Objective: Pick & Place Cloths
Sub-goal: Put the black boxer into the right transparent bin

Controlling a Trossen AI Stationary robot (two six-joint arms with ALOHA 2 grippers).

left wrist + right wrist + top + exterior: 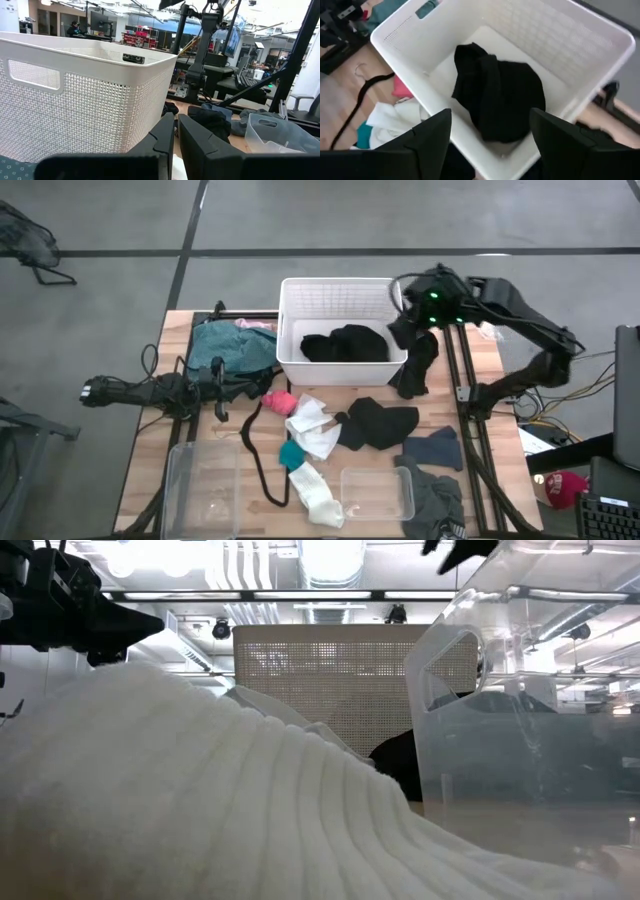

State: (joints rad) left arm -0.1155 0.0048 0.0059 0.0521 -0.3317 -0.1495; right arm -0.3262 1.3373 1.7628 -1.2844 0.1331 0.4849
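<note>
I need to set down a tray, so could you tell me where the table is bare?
Bare wood shows between the teal garment and clear bin, left of the black cord. Crowded between white socks and grey cloth.

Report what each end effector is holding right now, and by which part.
Nothing is held. The right end effector is open above the basket, over the black cloth inside. The left end effector, shut, grips nothing.

The white slotted basket (340,300) holds a black cloth (345,343), while teal (228,346), pink (278,401), white (312,428) and dark grey (434,448) pieces lie on the light wooden table (180,330).
</note>
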